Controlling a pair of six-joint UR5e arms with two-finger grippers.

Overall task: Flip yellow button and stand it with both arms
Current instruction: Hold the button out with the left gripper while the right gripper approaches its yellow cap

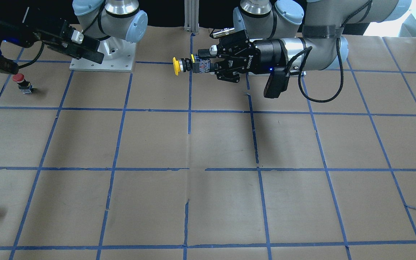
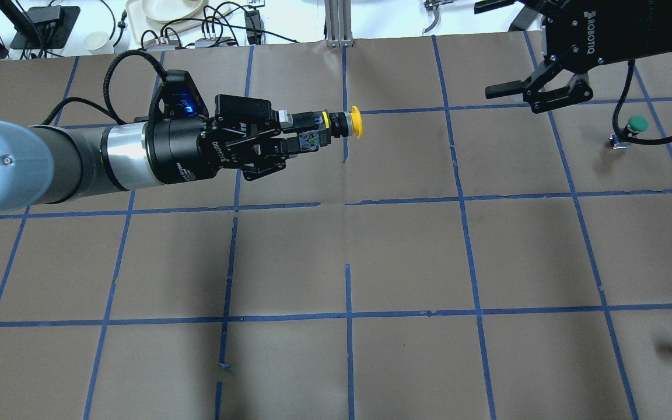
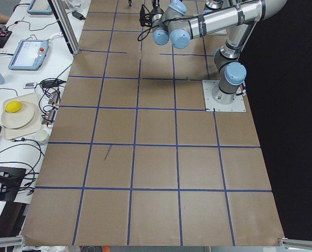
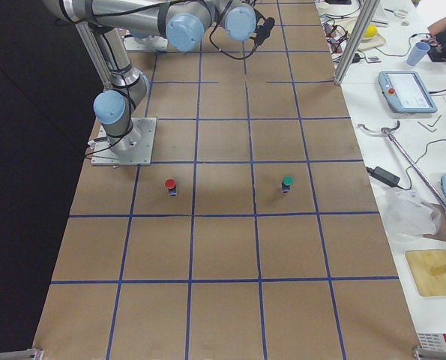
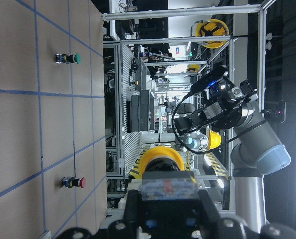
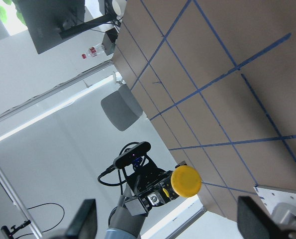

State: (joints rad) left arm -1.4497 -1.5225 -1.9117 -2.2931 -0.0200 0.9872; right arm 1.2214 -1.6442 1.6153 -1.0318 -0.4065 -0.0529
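Left tool [image 2: 307, 137] was clamped on the button [image 2: 345, 123], holding it level above the tabletop [image 2: 406, 256], cap pointing right at the right tool [image 2: 483, 49], whose fingers [image 2: 502, 89] stood wide apart

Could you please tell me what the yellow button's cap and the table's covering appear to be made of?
The yellow button, held in the left gripper, has a cap that looks like smooth matte plastic: uniform colour, no glare. The table covering looks like brown kraft paper, given visible seams and small tears.
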